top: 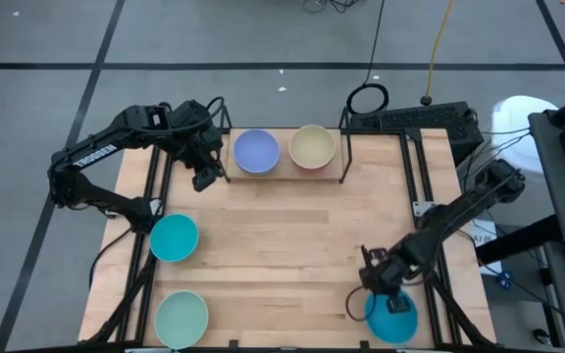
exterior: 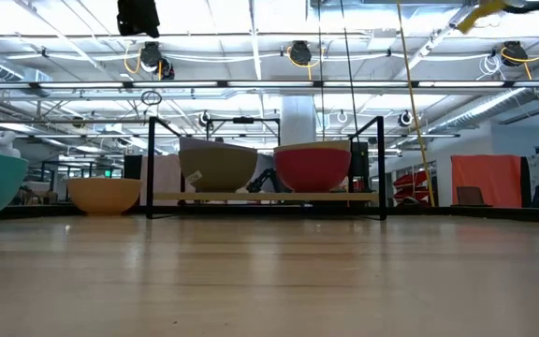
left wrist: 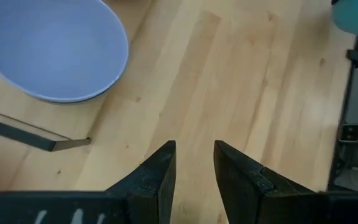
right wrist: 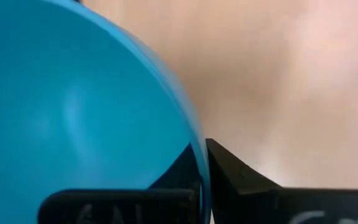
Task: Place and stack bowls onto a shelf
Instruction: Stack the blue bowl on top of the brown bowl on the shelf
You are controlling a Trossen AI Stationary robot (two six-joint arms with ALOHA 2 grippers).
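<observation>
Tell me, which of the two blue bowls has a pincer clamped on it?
The blue bowl at the table's near right corner: the right pincer is shut on its rim. The other teal bowl, on the left, sits untouched.

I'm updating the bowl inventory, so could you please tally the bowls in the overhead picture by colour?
Lavender bowl: 1
Cream bowl: 1
Teal-blue bowls: 2
Mint green bowl: 1
Total: 5

Lab/warehouse; ceiling trusses (exterior: 251,84); taped floor (top: 263,66)
</observation>
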